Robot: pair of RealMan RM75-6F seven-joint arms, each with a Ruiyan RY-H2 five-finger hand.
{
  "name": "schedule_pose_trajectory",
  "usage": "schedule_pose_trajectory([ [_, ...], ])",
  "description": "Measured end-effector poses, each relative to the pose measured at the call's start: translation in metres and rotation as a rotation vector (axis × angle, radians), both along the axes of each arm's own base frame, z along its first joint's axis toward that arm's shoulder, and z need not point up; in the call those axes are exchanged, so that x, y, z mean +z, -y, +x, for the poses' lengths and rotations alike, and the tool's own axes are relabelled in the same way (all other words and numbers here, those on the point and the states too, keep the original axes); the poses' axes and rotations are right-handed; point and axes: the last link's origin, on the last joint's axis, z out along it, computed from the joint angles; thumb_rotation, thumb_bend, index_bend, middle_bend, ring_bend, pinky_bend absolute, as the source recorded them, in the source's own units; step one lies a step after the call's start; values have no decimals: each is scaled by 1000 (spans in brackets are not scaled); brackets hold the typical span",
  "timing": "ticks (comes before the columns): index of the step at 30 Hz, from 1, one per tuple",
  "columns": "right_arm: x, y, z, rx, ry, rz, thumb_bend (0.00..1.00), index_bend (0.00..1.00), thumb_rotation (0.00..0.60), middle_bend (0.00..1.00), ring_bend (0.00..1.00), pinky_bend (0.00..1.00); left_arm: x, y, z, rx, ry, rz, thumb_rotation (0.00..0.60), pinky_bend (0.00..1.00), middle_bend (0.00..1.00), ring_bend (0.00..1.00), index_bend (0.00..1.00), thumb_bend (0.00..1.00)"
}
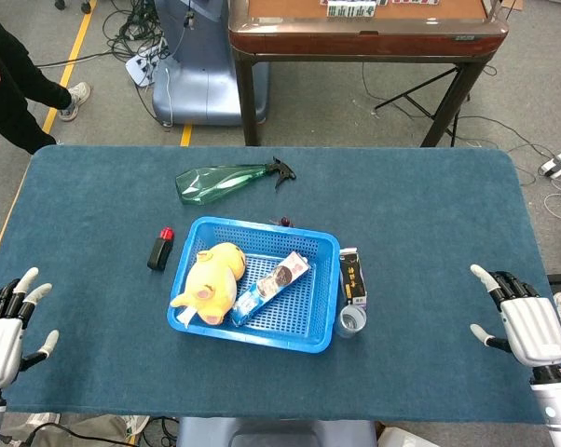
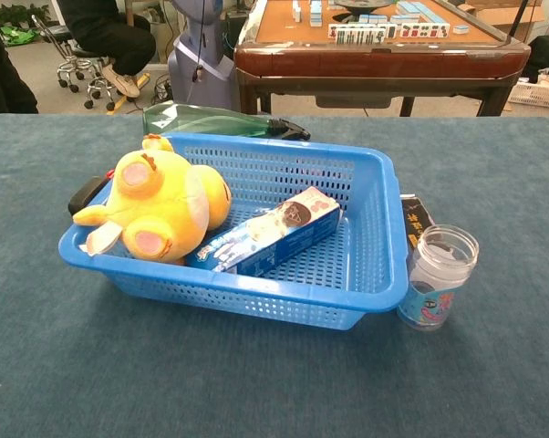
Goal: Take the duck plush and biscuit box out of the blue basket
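Head view shows the blue basket sitting near the middle of the counter, slightly skewed to the counter's edges. Inside it, the duck plush fills the left half, its feet resting on the near-left rim, and the biscuit box lies flat on a diagonal beside it, touching the plush at its near end. In the chest view the right part of the basket floor is bare mesh.

Just outside the right wall lie a dark carton and a clear jar, the jar standing upright close to the near-right corner. A black and red object lies just off the left wall, and a green spray bottle lies on its side beyond the far rim, apart from it. A small dark item shows at the far rim, too small to tell what it is.

Both hands are raised at the near edge, well apart from the basket, with wide bare cloth between. The left hand holds nothing, fingers spread. The right hand likewise holds nothing, fingers apart, near the right edge.
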Motion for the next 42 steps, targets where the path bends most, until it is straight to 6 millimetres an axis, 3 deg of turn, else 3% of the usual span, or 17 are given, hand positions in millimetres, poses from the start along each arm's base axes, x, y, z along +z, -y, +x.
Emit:
schedule_pose_trajectory([
  [12, -1, 2, 2, 12, 11, 10, 136, 143, 600, 248, 188, 334, 1, -3, 2, -6, -6, 2, 600, 80, 49, 51, 219, 327],
  [21, -4, 15, 21, 82, 18, 56, 136, 144, 600, 260, 202, 344, 1, -4, -1, 7, -6, 3, 600, 80, 49, 51, 219, 327],
  [30, -25, 50, 74, 245, 0, 216, 137, 144, 600, 262, 204, 350, 3, -2, -3, 9, -3, 6, 600, 80, 49, 51, 219, 327],
  [37, -57, 82, 135, 396, -12, 365, 136, 144, 600, 260, 204, 350, 8, -2, -2, -3, -12, 13, 600, 80, 49, 51, 219, 327],
  [42, -85, 99, 171, 457, -18, 469, 92, 133, 600, 201, 188, 350, 8, -3, 1, -13, -9, 10, 600, 80, 49, 51, 221, 327],
])
